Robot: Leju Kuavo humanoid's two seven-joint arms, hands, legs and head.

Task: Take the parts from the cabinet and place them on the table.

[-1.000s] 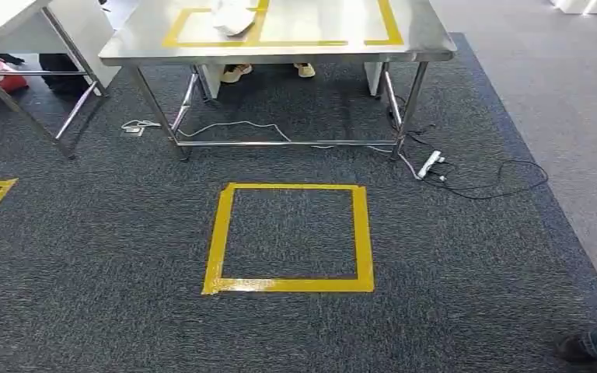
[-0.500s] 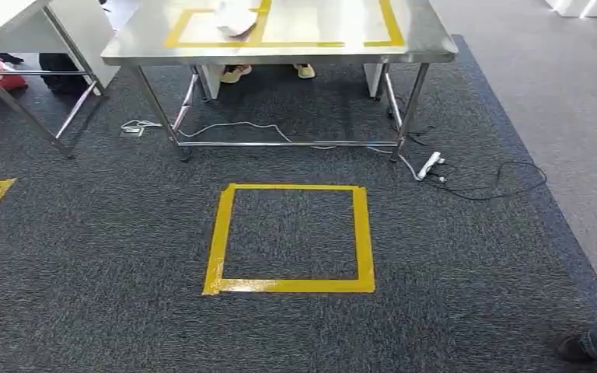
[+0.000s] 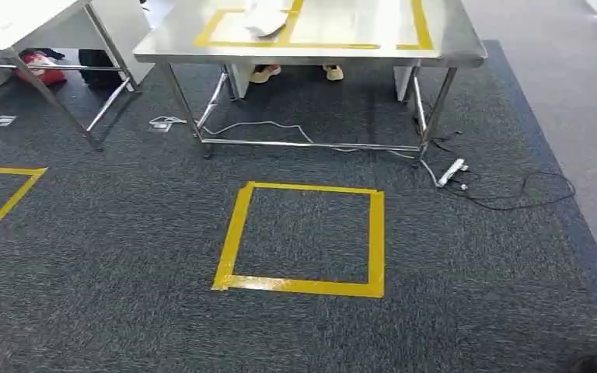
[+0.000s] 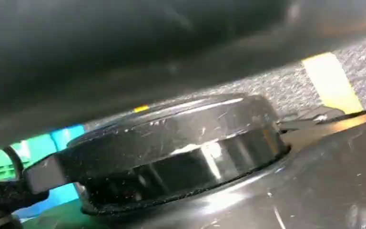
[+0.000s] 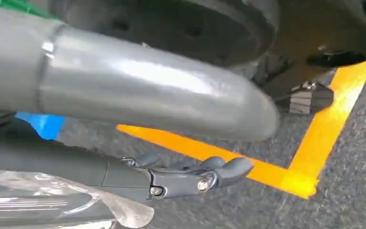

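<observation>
Bagged part (image 5: 52,205) lies against right hand's (image 5: 138,143) fingers (image 5: 205,179).

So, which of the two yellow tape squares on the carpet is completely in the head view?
The yellow square in front of the steel table; the left one is cut off by the picture's edge.

A steel table (image 3: 466,48) stood at the far edge of the dark carpet (image 3: 124,249), its top marked with yellow tape outlines (image 3: 420,23), and a pale bagged part (image 3: 266,17) lay across one strip of that tape. On the carpet in front sat a yellow tape square (image 3: 303,237), with a second tape outline (image 3: 4,202) off to one side. A white power strip (image 3: 451,172) and loose cables (image 3: 513,194) lay by the table's leg
</observation>
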